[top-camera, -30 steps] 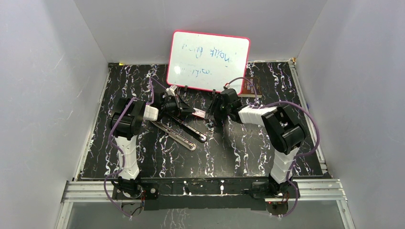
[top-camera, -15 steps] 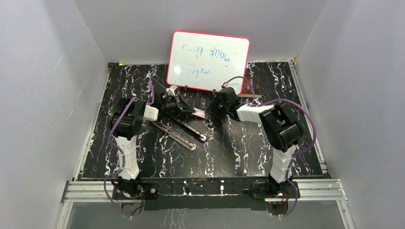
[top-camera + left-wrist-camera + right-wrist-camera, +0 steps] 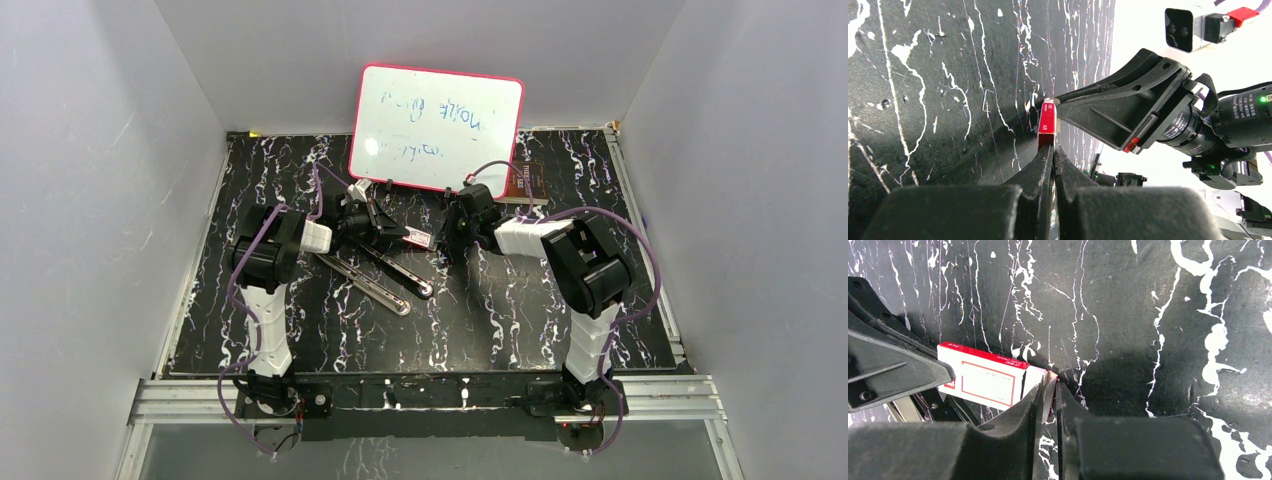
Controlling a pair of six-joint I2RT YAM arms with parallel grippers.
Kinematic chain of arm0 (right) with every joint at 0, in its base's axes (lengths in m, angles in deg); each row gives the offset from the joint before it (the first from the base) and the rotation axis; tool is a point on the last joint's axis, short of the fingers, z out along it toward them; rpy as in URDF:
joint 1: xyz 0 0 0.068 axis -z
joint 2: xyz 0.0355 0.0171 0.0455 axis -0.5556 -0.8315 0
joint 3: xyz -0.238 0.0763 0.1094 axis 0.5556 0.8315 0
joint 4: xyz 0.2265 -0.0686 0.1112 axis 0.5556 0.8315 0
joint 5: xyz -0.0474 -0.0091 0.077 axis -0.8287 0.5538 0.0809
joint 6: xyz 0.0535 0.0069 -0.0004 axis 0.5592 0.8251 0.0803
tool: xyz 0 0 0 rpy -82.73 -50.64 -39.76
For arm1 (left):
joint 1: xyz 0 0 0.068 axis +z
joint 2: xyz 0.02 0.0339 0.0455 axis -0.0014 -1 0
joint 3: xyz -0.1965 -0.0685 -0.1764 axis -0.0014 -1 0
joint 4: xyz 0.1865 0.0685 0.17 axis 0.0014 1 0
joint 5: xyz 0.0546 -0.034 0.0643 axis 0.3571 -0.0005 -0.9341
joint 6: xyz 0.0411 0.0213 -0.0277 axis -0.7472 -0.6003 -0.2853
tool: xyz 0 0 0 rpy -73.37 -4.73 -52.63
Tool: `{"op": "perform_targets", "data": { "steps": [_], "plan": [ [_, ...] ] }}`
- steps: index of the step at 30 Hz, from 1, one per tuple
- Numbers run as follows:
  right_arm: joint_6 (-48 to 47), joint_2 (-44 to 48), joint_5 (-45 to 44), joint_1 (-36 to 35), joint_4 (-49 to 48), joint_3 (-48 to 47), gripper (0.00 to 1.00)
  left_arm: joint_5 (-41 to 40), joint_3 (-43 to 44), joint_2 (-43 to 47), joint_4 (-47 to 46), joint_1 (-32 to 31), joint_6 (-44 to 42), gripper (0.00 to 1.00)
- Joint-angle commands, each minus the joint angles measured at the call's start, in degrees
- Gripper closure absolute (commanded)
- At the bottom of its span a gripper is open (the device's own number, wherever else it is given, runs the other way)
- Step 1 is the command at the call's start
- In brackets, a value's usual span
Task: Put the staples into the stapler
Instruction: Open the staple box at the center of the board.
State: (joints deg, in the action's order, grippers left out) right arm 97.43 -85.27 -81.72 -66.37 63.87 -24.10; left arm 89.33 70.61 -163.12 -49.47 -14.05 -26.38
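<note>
Staples unseen, likely inside the red-and-white box [image 3: 983, 382] pinched at one end by the left gripper [image 3: 1053, 149], its flap nipped by the right gripper [image 3: 1048, 388]; stapler [image 3: 400, 272] lies hinged open on the table [image 3: 520, 320] nearby, loading yet to start.

White enclosure walls [image 3: 110, 200], an aluminium frame [image 3: 430, 397] and a scribbled whiteboard [image 3: 437, 128] suggest a robotics lab.

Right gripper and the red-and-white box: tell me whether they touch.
Touching. In the right wrist view the right gripper pinches the white end flap of the red-and-white box.
</note>
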Motion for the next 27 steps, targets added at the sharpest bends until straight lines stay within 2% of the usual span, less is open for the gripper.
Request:
{"op": "perform_targets", "data": {
  "steps": [1,15,23,27],
  "plan": [
    [-2.42,0.81,-4.13,0.02,5.43,0.15,0.78,1.25,-0.17,1.66,-0.19,-0.68,-0.42,1.00],
    [-2.71,0.27,-0.13,-0.01,6.21,-0.28,0.76,1.35,0.12,1.80,0.03,-0.65,-0.66,1.00],
    [-3.10,-1.32,2.24,-0.03,6.42,-0.56,0.84,1.34,0.14,1.79,0.13,-0.77,-0.60,1.00],
    [-3.41,-2.19,2.42,-0.05,7.21,-1.22,0.85,1.34,0.12,1.85,0.23,-0.72,-0.68,1.00]
  ]
}}
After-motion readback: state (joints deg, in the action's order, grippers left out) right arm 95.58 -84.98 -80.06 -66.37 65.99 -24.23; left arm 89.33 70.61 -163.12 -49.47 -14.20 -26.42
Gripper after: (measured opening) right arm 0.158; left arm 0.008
